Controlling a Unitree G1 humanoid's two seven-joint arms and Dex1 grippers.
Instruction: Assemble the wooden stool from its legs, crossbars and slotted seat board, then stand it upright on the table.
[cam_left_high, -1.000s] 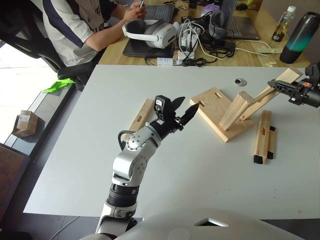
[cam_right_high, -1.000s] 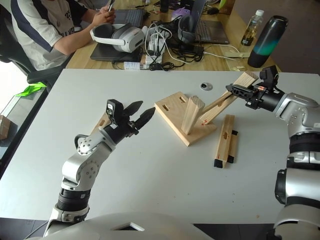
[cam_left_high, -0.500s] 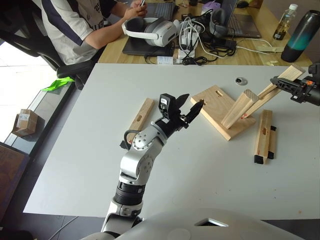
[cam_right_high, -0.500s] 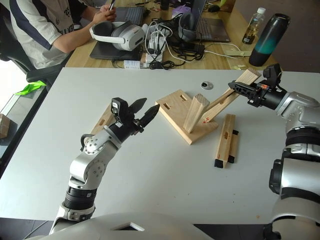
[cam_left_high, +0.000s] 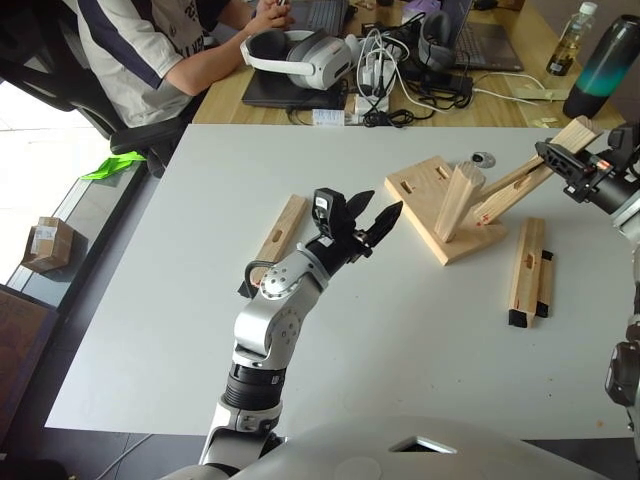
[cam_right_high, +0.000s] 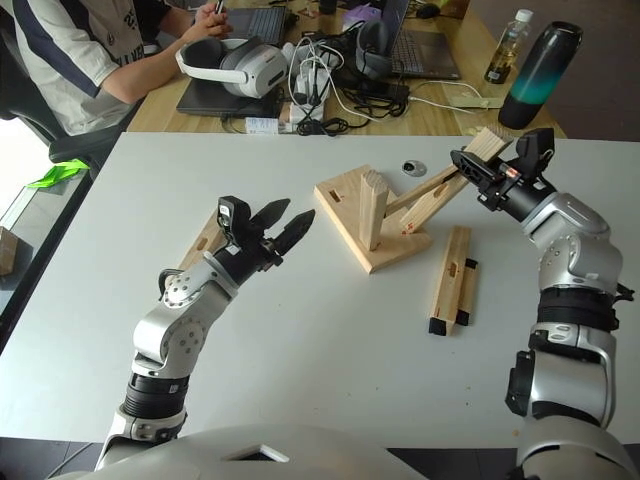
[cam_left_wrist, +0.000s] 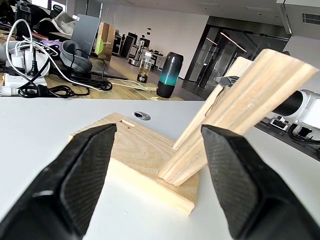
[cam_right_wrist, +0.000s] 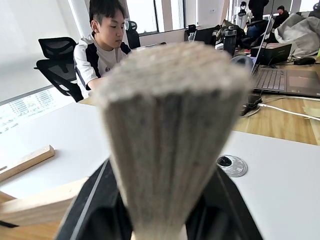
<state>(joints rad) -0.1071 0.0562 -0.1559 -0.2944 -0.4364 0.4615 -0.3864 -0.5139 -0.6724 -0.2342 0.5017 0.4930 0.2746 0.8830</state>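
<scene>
Your left end effector (cam_left_high: 380, 207) hangs spread beside the seat board (cam_left_high: 420, 205); your right end effector (cam_left_high: 558, 160) pinches the slanted leg (cam_left_high: 512, 186) touching it.

Open-plan office, laptops (cam_left_high: 490, 50), cabled desk (cam_left_high: 430, 115), swivel chair (cam_right_wrist: 55, 67) (glass partitions (cam_left_wrist: 235, 45) behind)

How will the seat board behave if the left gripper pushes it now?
The seat board likely slides as one stiff piece on the smooth table. The upright leg in it may wobble or tip. The slanted leg, held by the right gripper, probably resists the push.
</scene>
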